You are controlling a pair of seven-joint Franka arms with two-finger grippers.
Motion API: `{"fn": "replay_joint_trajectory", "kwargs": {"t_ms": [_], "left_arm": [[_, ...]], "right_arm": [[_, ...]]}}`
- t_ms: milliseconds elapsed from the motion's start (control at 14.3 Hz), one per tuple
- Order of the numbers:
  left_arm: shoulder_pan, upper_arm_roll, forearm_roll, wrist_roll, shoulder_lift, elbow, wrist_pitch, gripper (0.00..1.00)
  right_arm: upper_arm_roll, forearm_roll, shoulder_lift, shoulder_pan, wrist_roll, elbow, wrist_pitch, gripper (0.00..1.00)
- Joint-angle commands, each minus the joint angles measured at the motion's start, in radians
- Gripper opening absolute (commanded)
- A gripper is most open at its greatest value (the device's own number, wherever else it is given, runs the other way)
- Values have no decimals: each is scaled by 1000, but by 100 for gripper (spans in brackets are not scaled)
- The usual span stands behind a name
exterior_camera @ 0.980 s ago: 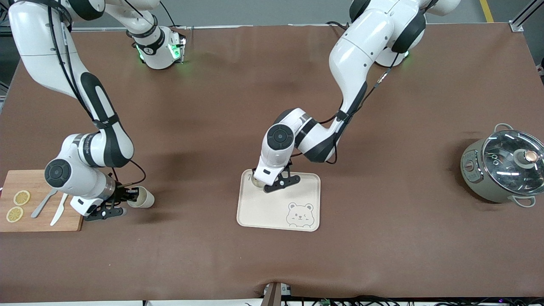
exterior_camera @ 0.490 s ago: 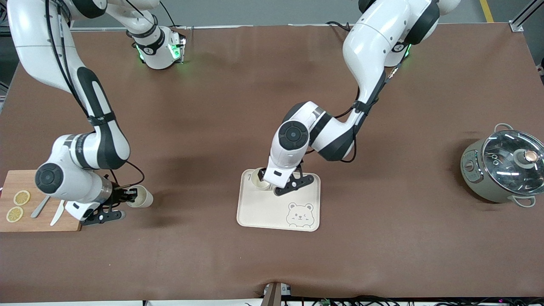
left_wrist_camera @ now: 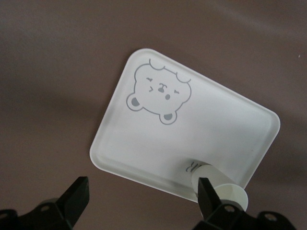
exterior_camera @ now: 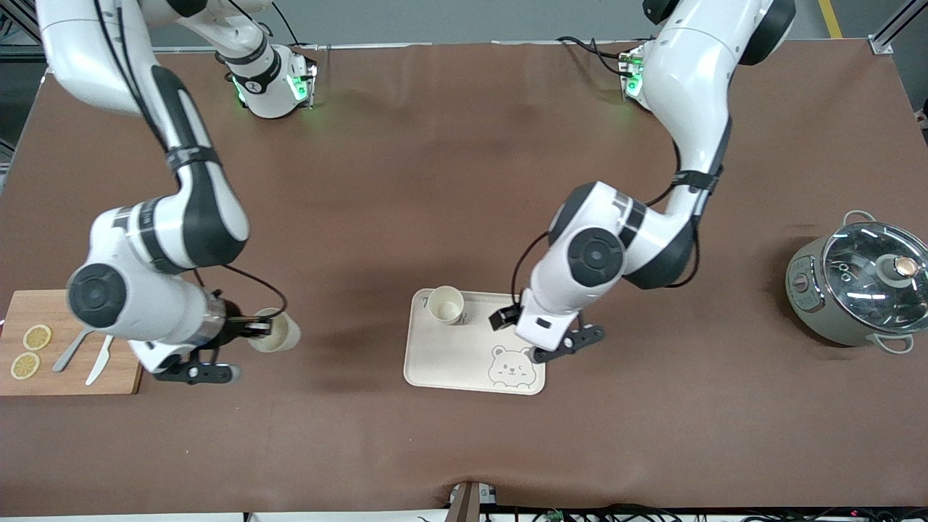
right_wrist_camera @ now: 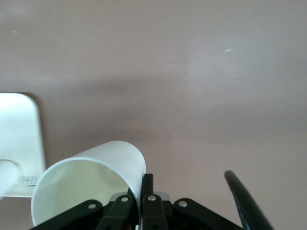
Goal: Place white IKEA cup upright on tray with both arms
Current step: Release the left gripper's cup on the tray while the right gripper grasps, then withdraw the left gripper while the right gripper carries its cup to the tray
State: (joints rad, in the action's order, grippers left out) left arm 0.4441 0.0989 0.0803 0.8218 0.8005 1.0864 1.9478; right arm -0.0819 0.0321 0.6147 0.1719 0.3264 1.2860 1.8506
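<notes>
Left hand (exterior_camera: 507, 319) hung wide open over the tray (exterior_camera: 464, 362), where one cup (exterior_camera: 445, 304) stood upright mid-desk. Right hand (exterior_camera: 250, 330) gripped a second cup (exterior_camera: 275, 331) by its rim, above the desk.

desk (exterior_camera: 435, 181): brown
tray (exterior_camera: 449, 362): cream, with a grey bear drawing
cup on tray (exterior_camera: 445, 304): white
held cup (exterior_camera: 275, 332): white
cutting board (exterior_camera: 109, 380): light wood
lemon slices (exterior_camera: 36, 337): yellow
pot (exterior_camera: 834, 304): grey-green, with a clear lid
arms (exterior_camera: 696, 109): glossy white with black bands
</notes>
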Motion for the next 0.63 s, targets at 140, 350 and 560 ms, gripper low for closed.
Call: {"fn": "replay_joint_trajectory", "kwargs": {"t_ms": [140, 350, 560], "left_arm": [[-36, -10, -160, -70, -12, 32, -10, 100], [-74, -10, -165, -92, -30, 32, -10, 100], [-157, -13, -162, -79, -127, 32, -10, 100]], "right_arm": [[11, 26, 22, 150, 317, -106, 11, 0], [11, 26, 43, 204, 417, -111, 93, 0], [11, 26, 69, 254, 511, -129, 154, 0]]}}
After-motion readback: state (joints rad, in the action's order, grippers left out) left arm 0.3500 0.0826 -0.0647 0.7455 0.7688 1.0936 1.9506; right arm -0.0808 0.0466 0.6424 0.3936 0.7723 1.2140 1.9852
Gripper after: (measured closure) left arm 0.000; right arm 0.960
